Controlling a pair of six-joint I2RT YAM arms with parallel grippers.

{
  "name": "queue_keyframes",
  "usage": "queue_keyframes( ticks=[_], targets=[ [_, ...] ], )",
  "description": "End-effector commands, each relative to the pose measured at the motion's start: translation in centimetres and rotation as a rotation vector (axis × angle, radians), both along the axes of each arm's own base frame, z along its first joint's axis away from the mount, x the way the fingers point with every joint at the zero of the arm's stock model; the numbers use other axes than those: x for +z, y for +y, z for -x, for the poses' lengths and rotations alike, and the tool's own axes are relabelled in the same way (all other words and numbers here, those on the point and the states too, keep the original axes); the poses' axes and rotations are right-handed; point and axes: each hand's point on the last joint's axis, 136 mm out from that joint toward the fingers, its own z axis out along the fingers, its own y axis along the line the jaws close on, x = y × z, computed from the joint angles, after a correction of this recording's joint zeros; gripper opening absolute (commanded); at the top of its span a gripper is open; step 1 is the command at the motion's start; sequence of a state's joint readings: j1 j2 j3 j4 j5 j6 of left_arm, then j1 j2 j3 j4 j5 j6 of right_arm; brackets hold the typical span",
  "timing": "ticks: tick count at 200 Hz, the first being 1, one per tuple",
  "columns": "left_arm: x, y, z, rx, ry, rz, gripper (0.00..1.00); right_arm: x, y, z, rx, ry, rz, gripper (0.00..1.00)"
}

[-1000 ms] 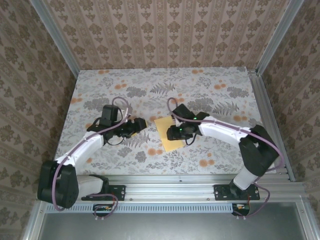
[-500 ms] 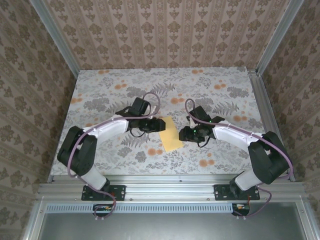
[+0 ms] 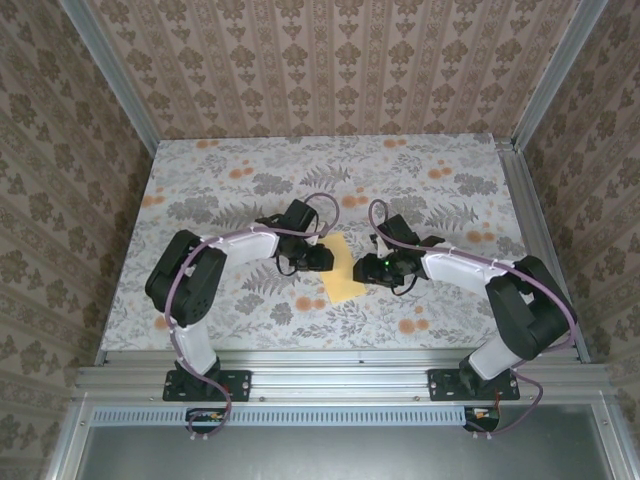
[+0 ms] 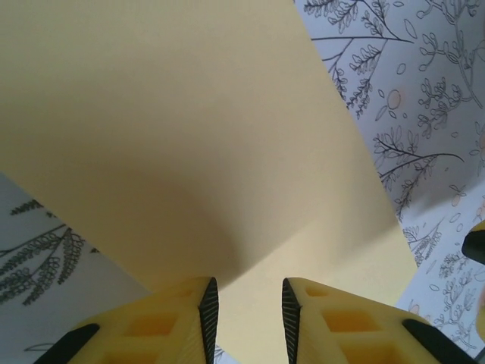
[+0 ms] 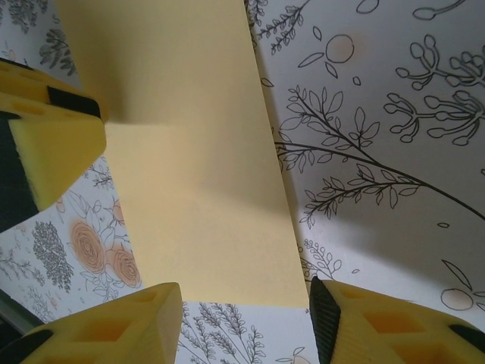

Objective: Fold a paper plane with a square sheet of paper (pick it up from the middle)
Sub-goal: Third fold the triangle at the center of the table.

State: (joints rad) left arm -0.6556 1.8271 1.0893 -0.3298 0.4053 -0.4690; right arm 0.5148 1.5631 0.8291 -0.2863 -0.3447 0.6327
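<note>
Mustard-yellow against grey leaves, the square sheet of paper lay on the floral-printed table midway between the two arms. Its uncovered part read as an oblong, with the long axis running from the far side toward the near edge and leaning a little. No point or centre crease showed, so the paper plane looked barely begun.

The left gripper sat over the sheet's left margin. Its fingertips were set narrow, with a strip of paper visible in the gap between them. Whether they gripped any of it could not be told, though a soft shadow across the sheet hinted that part of it was bowed up.

The right gripper faced it from the opposite edge, jaws wide and holding nothing, one border of the paper lying just ahead between them. Both arms were about equally near. The left seemed better placed for the coming pinch, since the sheet ran straight out from its jaws. The right would likely have to press down or slip under the edge.
</note>
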Motion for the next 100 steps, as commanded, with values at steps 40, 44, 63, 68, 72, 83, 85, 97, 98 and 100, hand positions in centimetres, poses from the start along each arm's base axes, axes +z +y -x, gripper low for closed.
queue_keyframes(
  ticks=[40,44,63,68,72,83,85,97,98,100],
  targets=[
    [-2.2,0.9,0.6,-0.045,0.021,-0.083,0.29,-1.0,0.7,0.0,0.001,0.039,-0.033,0.52],
    [-2.3,1.0,0.7,-0.045,0.024,-0.084,0.29,-1.0,0.8,0.0,0.002,0.041,-0.036,0.52],
    [-2.6,1.0,0.8,-0.050,0.030,-0.083,0.29,-1.1,1.2,0.0,0.005,0.048,-0.060,0.52],
    [-2.6,1.0,0.8,-0.050,0.030,-0.084,0.29,-1.2,1.3,0.0,0.005,0.051,-0.065,0.52],
    [-2.6,1.0,0.8,-0.049,0.031,-0.085,0.29,-1.3,1.3,0.1,0.005,0.057,-0.066,0.52],
    [-2.7,1.1,0.8,-0.050,0.031,-0.089,0.28,-1.6,1.3,0.1,0.007,0.067,-0.061,0.52],
    [-2.7,1.1,0.8,-0.052,0.031,-0.089,0.28,-1.7,1.3,0.2,0.007,0.069,-0.059,0.52],
    [-2.9,1.2,0.9,-0.052,0.033,-0.091,0.28,-1.8,1.2,0.2,0.008,0.070,-0.052,0.53],
    [-2.9,1.2,0.9,-0.051,0.034,-0.091,0.28,-1.8,1.2,0.2,0.007,0.069,-0.053,0.53],
    [-2.9,1.3,0.9,-0.051,0.036,-0.092,0.28,-1.9,1.2,0.2,0.007,0.070,-0.052,0.53]
  ],
)
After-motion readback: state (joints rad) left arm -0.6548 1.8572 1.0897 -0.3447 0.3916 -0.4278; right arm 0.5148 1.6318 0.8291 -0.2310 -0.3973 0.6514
